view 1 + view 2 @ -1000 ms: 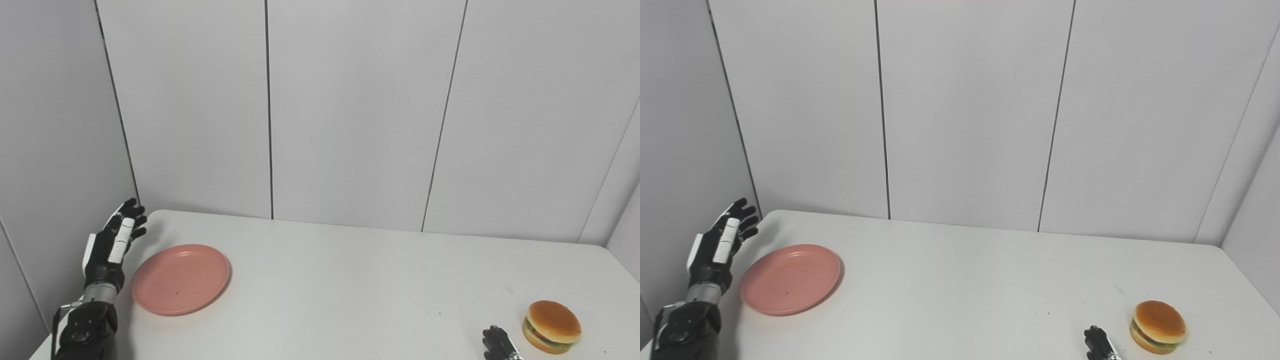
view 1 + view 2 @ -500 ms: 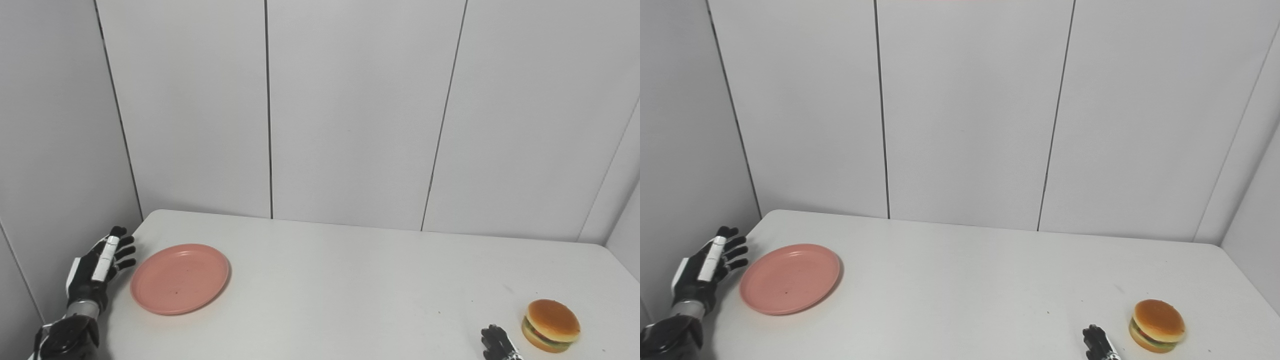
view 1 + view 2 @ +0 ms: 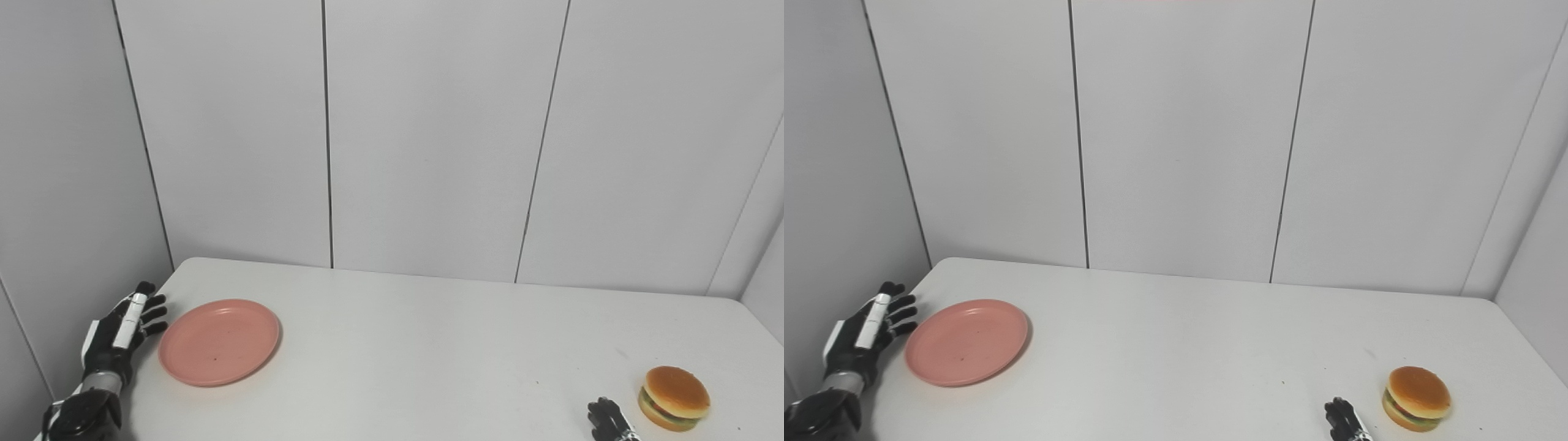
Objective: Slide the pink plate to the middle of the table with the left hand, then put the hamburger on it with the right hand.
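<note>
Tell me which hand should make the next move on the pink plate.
Left. The left hand is open beside the pink plate's left rim, ready to push it toward the middle. The right hand sits far across the table, by the hamburger.

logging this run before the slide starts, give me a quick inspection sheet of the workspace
Surface: white table, a few tiny dark specks.
Job's things: round pink plastic plate flat near the table's left end, nothing on it; toy hamburger with tan bun upright near the right front corner.
Clutter: nothing seen.
Hands: left hand open, fingers spread, just left of the plate at the table's edge, contact not clear; right hand only partly in view at the bottom edge, left of the hamburger, not touching it, state unclear.
Cables: thin wire at the left wrist.
Surroundings: grey panelled walls with dark seams.
</note>
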You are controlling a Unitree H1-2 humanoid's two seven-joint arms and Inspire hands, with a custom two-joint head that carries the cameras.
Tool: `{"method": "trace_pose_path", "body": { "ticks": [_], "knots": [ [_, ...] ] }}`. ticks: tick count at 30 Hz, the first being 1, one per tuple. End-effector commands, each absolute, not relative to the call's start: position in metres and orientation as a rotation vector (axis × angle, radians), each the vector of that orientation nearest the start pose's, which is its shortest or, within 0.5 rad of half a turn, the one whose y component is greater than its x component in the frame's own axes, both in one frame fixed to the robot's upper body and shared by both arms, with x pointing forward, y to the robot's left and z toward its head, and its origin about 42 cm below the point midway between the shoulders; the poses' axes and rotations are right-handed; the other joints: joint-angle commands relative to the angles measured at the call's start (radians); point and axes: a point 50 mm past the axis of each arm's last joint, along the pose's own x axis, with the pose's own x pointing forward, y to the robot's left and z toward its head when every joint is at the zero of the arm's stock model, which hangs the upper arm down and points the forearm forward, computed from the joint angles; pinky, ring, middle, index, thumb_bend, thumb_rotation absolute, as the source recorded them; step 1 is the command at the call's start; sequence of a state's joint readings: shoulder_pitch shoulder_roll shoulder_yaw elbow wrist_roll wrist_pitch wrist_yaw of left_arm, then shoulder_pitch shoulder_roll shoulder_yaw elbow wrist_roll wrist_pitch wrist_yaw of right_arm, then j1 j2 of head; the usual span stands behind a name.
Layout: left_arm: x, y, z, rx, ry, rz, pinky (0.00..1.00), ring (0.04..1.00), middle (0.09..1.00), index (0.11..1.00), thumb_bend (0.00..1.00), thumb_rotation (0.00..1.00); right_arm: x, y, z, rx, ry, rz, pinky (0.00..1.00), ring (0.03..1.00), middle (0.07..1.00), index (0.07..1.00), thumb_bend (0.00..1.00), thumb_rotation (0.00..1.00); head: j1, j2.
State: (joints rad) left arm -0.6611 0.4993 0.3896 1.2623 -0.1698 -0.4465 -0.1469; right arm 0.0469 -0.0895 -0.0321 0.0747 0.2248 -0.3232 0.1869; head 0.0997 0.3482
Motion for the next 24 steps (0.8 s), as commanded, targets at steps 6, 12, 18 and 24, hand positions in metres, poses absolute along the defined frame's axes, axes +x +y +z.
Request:
{"method": "trace_pose_path", "body": {
  "ticks": [6, 12, 18, 24],
  "knots": [
    [0.447, 0.449, 0.142, 0.067, -0.097, 0.295, 0.83, 0.869, 0.861, 0.852, 0.89, 0.84, 0.261, -0.251, 0.061, 0.093, -0.025, 0.096, 1.0, 0.946, 0.908, 0.9, 0.84, 0.92, -0.009, 0.002],
    [0.449, 0.437, 0.135, 0.054, -0.082, 0.259, 0.86, 0.878, 0.864, 0.877, 0.9, 0.82, 0.26, -0.248, 0.062, 0.095, -0.024, 0.092, 0.99, 0.938, 0.899, 0.889, 0.85, 0.91, -0.019, 0.006],
    [0.453, 0.427, 0.132, 0.05, -0.075, 0.239, 0.86, 0.881, 0.861, 0.883, 0.88, 0.81, 0.26, -0.248, 0.062, 0.1, -0.022, 0.092, 0.98, 0.936, 0.899, 0.882, 0.85, 0.9, -0.023, 0.006],
    [0.457, 0.416, 0.131, 0.043, -0.08, 0.224, 0.85, 0.871, 0.844, 0.871, 0.85, 0.82, 0.26, -0.246, 0.062, 0.102, -0.024, 0.094, 0.98, 0.93, 0.897, 0.882, 0.84, 0.89, -0.028, 0.007]
  ]
}}
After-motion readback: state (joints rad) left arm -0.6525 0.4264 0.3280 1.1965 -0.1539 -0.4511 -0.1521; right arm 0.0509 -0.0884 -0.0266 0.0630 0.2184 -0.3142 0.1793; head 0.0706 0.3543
